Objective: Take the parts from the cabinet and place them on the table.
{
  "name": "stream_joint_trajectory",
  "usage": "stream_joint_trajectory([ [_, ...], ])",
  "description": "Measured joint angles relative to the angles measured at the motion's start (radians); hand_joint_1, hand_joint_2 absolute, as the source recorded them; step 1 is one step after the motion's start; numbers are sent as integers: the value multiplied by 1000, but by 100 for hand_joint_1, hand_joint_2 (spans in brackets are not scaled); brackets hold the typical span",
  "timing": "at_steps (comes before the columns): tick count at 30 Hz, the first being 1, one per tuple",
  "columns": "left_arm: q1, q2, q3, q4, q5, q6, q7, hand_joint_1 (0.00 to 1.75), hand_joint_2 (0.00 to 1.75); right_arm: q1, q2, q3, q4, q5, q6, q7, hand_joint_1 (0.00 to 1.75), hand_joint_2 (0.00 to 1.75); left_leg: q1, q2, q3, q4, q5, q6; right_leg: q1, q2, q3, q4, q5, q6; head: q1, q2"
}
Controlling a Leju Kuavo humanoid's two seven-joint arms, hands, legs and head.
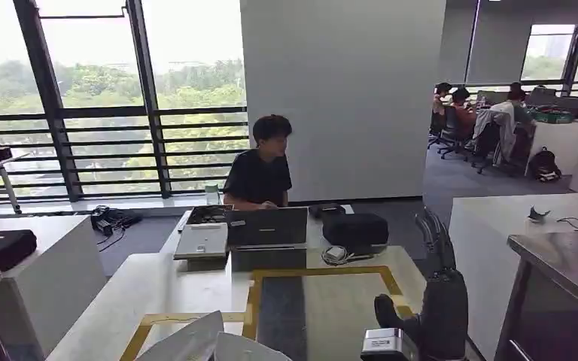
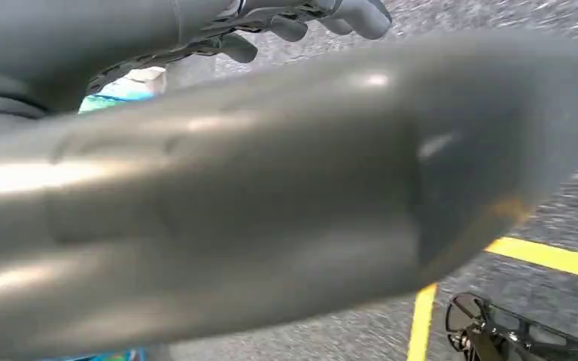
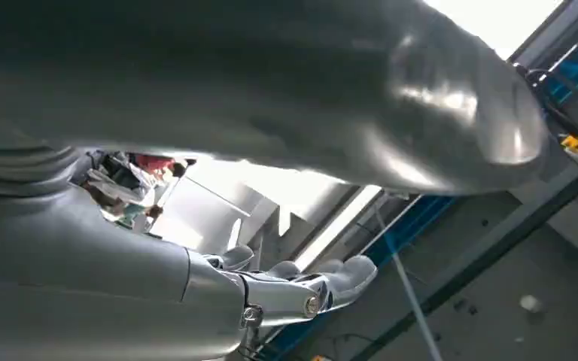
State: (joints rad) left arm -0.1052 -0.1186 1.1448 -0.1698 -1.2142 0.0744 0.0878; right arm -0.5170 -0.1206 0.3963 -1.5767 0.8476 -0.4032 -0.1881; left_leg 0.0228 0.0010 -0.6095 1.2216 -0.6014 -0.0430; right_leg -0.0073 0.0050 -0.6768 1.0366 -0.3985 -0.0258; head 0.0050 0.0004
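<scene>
Left hand [image 2: 286, 195]: hanging low over a grey floor [image 2: 346, 331] marked with yellow tape. Its fingers [image 2: 346, 15] look bent, but the hand's own blurred bulk lies across them, so we cannot tell whether they enclose anything.

Right hand [image 1: 436, 301]: raised beside the near corner of the worktop [image 1: 196, 278]. Its fingers [image 3: 331, 282] are stretched out, the thumb [image 1: 384, 308] stands apart from them, and we see nothing pinched between.

Worktop: pale, with a frame of yellow strip [image 1: 323, 269]. Farther along it stand a laptop [image 1: 267, 227] and a dark bag [image 1: 355, 228], with a person [image 1: 260, 169] seated behind them.

Dark unit [image 1: 564, 256]: at the right, with a glossy top; we cannot tell whether this is the cabinet.

Parts: we cannot tell where they lie, and neither hand appears to carry one.

Stage: we cannot tell whether the fetching has begun.

Handling: a guess from the task alone. We expect rigid, hard pieces, perhaps smooth and apt to slip, so we would close the fingers across the thickest section, thumb opposite, rather than on a thin edge.
</scene>
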Motion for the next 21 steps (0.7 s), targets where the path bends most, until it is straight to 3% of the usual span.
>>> stream_joint_trajectory([
  [1,-1,0,0,0,-2,0,3,0,0,9,-9,-8,-10,0,-7,1,0,0,-5,0,66,-98,26,11,2,0,-8,0,9,3,0,0],
  [2,-3,0,0,-1,-8,-1,5,0,0,20,-25,-26,-29,0,-22,-4,0,0,-12,-1,130,-195,24,23,1,-2,-11,3,18,7,0,0],
  [3,-3,2,0,-1,-9,-3,4,0,0,34,-32,-36,-40,-1,-33,-10,0,0,-19,1,114,-193,33,24,10,-4,-11,-2,25,16,2,0],
  [6,1,0,0,-1,-10,-3,0,0,0,75,-65,-69,-80,-17,-66,-39,0,0,-26,-1,107,-193,58,43,0,-6,-5,-21,52,37,3,0],
  [7,2,-3,0,-1,-10,-3,-4,0,0,91,-74,-77,-92,-19,-70,-43,0,0,-20,-1,102,-203,76,51,0,-5,-9,-26,62,44,3,0],
  [8,1,-4,0,0,-10,-3,-5,0,0,104,-82,-82,-100,-19,-73,-47,0,0,-16,6,95,-206,92,56,-5,-2,-19,-11,30,49,2,0],
  [9,0,-4,0,-2,-10,-3,-5,0,0,110,-89,-89,-111,-19,-74,-50,0,0,-16,8,81,-207,103,64,-4,-3,-36,34,-36,52,5,0],
  [10,-1,-4,0,-2,-10,-3,-5,0,0,115,-94,-92,-119,-19,-74,-50,0,0,-16,11,67,-206,115,66,-5,-3,-59,108,-104,58,5,0],
  [11,0,-6,0,-2,-11,-3,-5,0,0,121,-98,-93,-123,-19,-74,-50,0,0,-16,12,52,-205,127,68,-5,-3,-77,187,-155,61,5,0],
  [12,0,-7,0,-2,-11,-3,-5,0,0,129,-101,-93,-126,-18,-74,-50,0,0,-17,13,36,-204,138,67,-5,-2,-89,256,-186,65,5,0],
  [13,0,-8,0,-2,-11,-3,-6,0,0,136,-104,-94,-128,-14,-72,-49,0,0,-16,14,18,-202,150,66,-6,-3,-86,297,-187,66,6,0],
  [14,0,-9,0,-2,-11,-4,-8,0,0,138,-106,-94,-128,-6,-66,-44,0,0,-16,15,-1,-197,161,63,-7,-3,-58,291,-160,66,6,0],
  [16,-3,-12,0,-1,-11,-10,-14,0,0,137,-108,-95,-135,14,-55,-27,0,0,-15,17,-32,-188,178,58,-8,-3,51,173,-102,64,7,0],
  [17,-6,-13,0,-2,-11,-10,-16,0,0,136,-109,-97,-139,23,-53,-23,0,0,-15,16,-42,-183,186,54,-8,-4,123,86,-105,61,8,0],
  [18,-10,-15,0,-2,-11,-12,-17,0,0,135,-111,-101,-145,31,-50,-18,0,0,-19,13,-51,-178,192,47,-3,-4,179,0,-153,54,9,0],
  [19,-12,-17,0,-2,-10,-12,-21,0,0,141,-112,-106,-151,36,-51,-14,0,0,-18,12,-49,-180,202,40,1,-2,175,-1,-147,40,5,0],
  [21,-17,-21,0,-2,-2,-14,-26,0,0,147,-118,-124,-159,48,-50,0,0,0,-14,12,-47,-186,219,27,7,-1,164,-9,-140,25,3,0],
])
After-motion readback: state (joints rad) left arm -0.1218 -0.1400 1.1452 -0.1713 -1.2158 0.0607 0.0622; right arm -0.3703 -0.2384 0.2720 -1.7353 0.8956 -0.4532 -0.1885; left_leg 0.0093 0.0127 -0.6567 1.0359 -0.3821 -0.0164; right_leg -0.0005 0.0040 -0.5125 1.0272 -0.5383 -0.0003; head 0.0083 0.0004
